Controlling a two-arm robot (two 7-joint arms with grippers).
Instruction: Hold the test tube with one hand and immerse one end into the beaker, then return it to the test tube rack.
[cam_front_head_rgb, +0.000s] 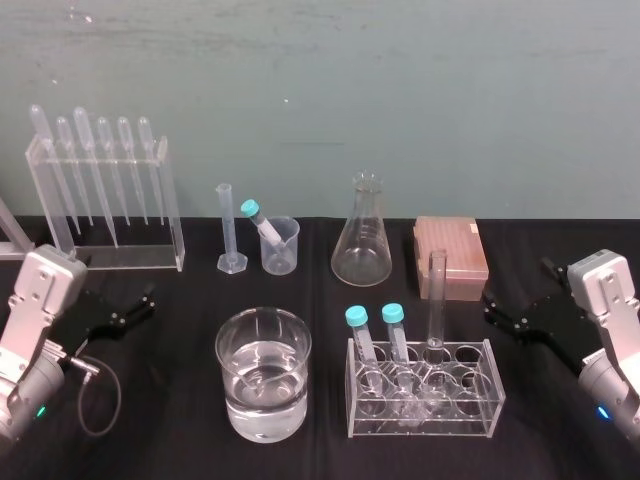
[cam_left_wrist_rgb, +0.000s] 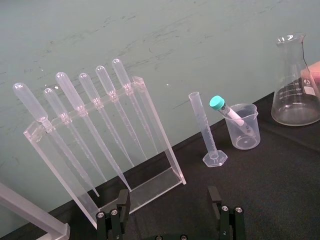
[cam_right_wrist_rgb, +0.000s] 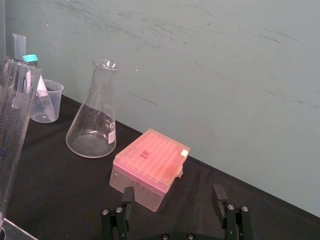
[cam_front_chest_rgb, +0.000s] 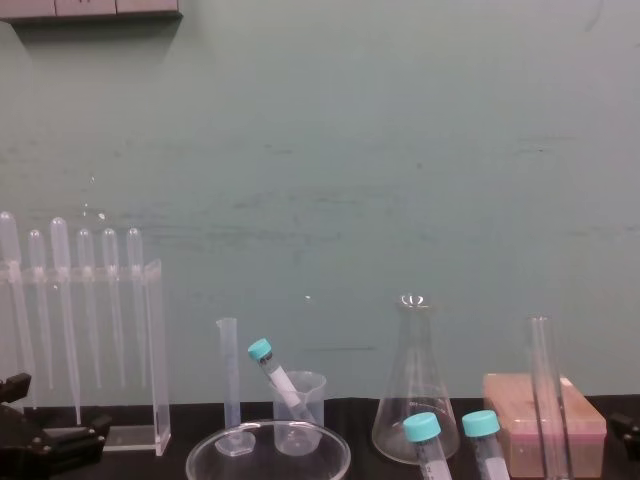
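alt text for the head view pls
A long uncapped test tube stands in a clear rack beside two teal-capped tubes, right of a water-filled beaker. The left gripper and right gripper rest open on either side, holding nothing.

Your way to the test tube (cam_front_head_rgb: 437, 290) is open from above and from its right, but two teal-capped tubes (cam_front_head_rgb: 357, 318) crowd its left in the clear rack (cam_front_head_rgb: 425, 412). The pink box (cam_front_head_rgb: 452, 258) and conical flask (cam_front_head_rgb: 361, 245) stand close behind. The water beaker (cam_front_head_rgb: 263, 375) sits left of the rack, across a narrow strip of bare table (cam_front_head_rgb: 328, 420).
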